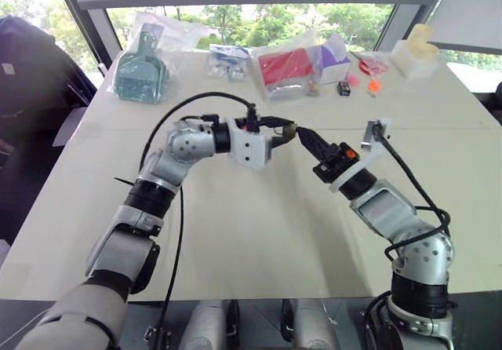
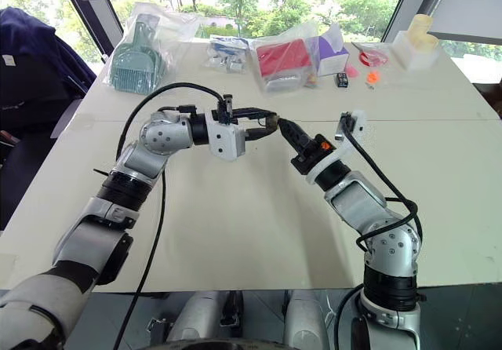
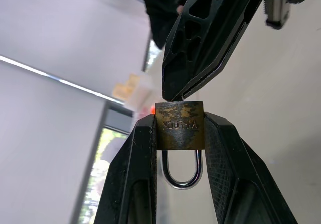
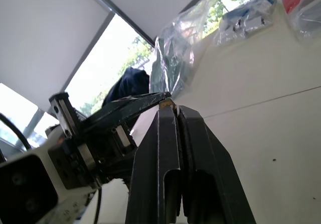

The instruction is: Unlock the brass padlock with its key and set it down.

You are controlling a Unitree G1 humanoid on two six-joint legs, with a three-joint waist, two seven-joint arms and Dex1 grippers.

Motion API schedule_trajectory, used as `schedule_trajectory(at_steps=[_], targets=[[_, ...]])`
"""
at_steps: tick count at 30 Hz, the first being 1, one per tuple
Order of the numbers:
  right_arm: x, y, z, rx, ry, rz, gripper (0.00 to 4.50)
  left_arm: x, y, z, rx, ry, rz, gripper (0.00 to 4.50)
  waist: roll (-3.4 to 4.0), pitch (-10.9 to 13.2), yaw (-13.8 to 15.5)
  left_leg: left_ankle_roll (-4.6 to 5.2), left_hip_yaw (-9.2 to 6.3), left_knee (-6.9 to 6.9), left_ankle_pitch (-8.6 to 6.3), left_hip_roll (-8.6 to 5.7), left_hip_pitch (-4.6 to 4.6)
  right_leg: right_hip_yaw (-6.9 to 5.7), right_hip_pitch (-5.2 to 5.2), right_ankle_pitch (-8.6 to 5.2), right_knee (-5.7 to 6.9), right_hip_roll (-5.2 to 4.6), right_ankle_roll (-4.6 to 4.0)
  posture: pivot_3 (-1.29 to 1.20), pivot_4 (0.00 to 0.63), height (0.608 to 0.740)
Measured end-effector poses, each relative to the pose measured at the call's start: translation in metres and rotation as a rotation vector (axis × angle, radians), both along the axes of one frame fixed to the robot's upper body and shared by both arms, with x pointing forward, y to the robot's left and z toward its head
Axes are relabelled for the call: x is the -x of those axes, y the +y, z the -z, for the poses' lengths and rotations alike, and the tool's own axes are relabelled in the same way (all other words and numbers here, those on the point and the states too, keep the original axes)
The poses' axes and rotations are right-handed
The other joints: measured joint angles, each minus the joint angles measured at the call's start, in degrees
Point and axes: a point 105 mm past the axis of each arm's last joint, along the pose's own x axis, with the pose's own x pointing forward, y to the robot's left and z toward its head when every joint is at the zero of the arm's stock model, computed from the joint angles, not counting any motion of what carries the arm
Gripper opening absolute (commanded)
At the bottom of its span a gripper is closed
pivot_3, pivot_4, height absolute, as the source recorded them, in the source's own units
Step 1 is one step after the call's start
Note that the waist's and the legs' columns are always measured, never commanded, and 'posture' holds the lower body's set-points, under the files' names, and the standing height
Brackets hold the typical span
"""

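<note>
The brass padlock (image 3: pixel 179 125) is held above the table, its body pinched between the fingers of my left gripper (image 1: pixel 285 131). Its silvery shackle (image 3: pixel 180 176) points back toward that wrist and looks closed. My right gripper (image 1: pixel 303 136) comes in from the right with its fingers (image 4: pixel 165 133) pressed together. Their tips meet the padlock's flat end opposite the shackle. I cannot make out the key; the shut right fingertips (image 3: pixel 175 91) cover that spot.
Along the far edge of the white table (image 1: pixel 259 232) lie a bagged teal item (image 1: pixel 141 71), a bagged red box (image 1: pixel 284 69), a small black box (image 1: pixel 343 89), orange bits (image 1: pixel 373 85) and a white container (image 1: pixel 414 56).
</note>
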Motion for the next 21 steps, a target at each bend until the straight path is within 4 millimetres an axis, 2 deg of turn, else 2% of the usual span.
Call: schedule_trajectory(at_steps=[6, 15, 17, 19, 21], targets=[[-0.002, 0.003, -0.006, -0.087, 0.024, 0.006, 0.02, -0.002, 0.000, -0.005, 0.039, -0.120, -0.023, 0.71, 0.00, 0.00, 0.04, 0.02, 0.01, 0.00, -0.01, 0.00, 0.00, 0.00, 0.00, 0.00, 0.01, 0.00, 0.01, 0.00, 0.150, 0.735], [-0.005, 0.010, -0.017, -0.323, 0.104, -0.010, 0.02, -0.003, 0.003, -0.016, 0.083, -0.254, -0.052, 0.71, 0.01, 0.00, -0.03, -0.05, 0.03, -0.02, 0.03, 0.01, 0.01, 0.00, 0.00, 0.01, 0.11, 0.02, 0.02, 0.00, 0.150, 0.735], [-0.006, 0.008, -0.020, -0.285, 0.083, -0.004, 0.02, -0.005, 0.002, -0.017, 0.081, -0.242, -0.048, 0.71, 0.02, -0.01, 0.02, -0.23, 0.05, -0.02, 0.13, 0.00, 0.01, 0.00, 0.02, 0.01, 0.10, 0.01, 0.01, 0.00, 0.150, 0.735], [-0.006, 0.004, -0.017, -0.094, 0.020, 0.020, 0.02, -0.006, 0.000, -0.012, 0.066, -0.170, -0.032, 0.71, 0.03, -0.01, 0.02, -0.23, 0.09, -0.02, 0.14, -0.01, 0.00, 0.00, 0.02, 0.00, 0.08, 0.00, 0.00, 0.00, 0.150, 0.735], [-0.005, 0.001, -0.014, 0.034, -0.031, 0.030, 0.54, -0.006, 0.000, -0.006, 0.054, -0.111, -0.017, 0.71, 0.02, -0.01, -0.11, -0.23, 0.10, -0.02, 0.14, 0.00, -0.01, 0.01, 0.01, -0.01, 0.06, 0.00, 0.00, 0.00, 0.150, 0.735]])
